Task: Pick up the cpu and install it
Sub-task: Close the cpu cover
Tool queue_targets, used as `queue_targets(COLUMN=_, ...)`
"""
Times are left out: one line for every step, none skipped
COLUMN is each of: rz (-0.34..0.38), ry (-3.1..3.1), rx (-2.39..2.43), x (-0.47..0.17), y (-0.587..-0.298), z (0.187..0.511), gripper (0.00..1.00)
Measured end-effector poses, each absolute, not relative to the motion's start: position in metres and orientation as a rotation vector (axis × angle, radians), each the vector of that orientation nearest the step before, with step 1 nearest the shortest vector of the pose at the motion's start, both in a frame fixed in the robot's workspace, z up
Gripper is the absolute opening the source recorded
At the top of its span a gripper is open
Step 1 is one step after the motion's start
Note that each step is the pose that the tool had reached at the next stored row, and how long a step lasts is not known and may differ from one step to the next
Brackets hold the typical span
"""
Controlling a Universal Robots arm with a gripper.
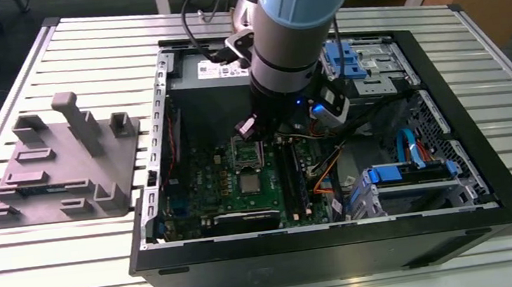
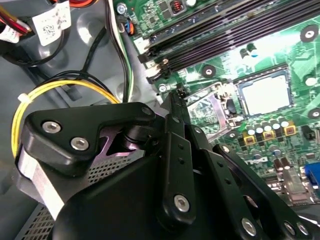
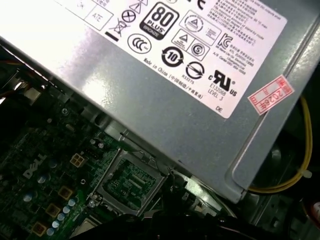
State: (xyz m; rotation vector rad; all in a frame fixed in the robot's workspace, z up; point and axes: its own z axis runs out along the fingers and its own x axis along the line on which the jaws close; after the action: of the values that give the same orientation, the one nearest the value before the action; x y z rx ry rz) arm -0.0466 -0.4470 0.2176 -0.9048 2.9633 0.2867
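While my tool [image 1: 257, 131] hangs over the open socket mid-frame in the exterior view, finger state: shut, holding nothing. The cpu [image 1: 251, 182] lies on the motherboard [image 1: 205, 183] just below. Thin, stiff, light, slick-topped, likely fragile underneath: grip opposite edges.

White label [image 3: 165, 40], cert symbols, on grey metal box [image 3: 150, 117]; red stamp sticker [image 3: 270, 95] beside.

Square silver-grey cpu [image 1: 251, 183] [image 2: 266, 94] lies flat on the green board.
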Motion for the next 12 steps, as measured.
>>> queue_targets(rz=0.291, ry=2.962, rx=-0.904, x=-0.046, y=-0.447, z=0.2171, gripper=0.1)
queue_targets(rz=0.294, ry=2.961, rx=-0.904, x=-0.0453, y=-0.4469, z=0.2166, gripper=0.1)
queue_targets(rz=0.296, ry=2.961, rx=-0.904, x=-0.0446, y=-0.4468, z=0.2162, gripper=0.1)
queue_targets(rz=0.298, ry=2.96, rx=-0.904, x=-0.044, y=-0.4467, z=0.2159, gripper=0.1)
queue_targets(rz=0.3, ry=2.96, rx=-0.904, x=-0.0435, y=-0.4466, z=0.2157, gripper=0.1)
queue_targets(rz=0.302, ry=2.959, rx=-0.904, x=-0.043, y=-0.4465, z=0.2154, gripper=0.1)
queue_targets(rz=0.304, ry=2.958, rx=-0.904, x=-0.0423, y=-0.4464, z=0.2151, gripper=0.1)
queue_targets(rz=0.305, ry=2.958, rx=-0.903, x=-0.0415, y=-0.4463, z=0.2149, gripper=0.1)
queue_targets(rz=0.307, ry=2.958, rx=-0.903, x=-0.0408, y=-0.4462, z=0.2147, gripper=0.1)
queue_targets(rz=0.308, ry=2.957, rx=-0.903, x=-0.0403, y=-0.4461, z=0.2145, gripper=0.1)
queue_targets(rz=0.309, ry=2.957, rx=-0.903, x=-0.0401, y=-0.4458, z=0.2141, gripper=0.1)
queue_targets(rz=0.31, ry=2.956, rx=-0.903, x=-0.04, y=-0.4455, z=0.2137, gripper=0.1)
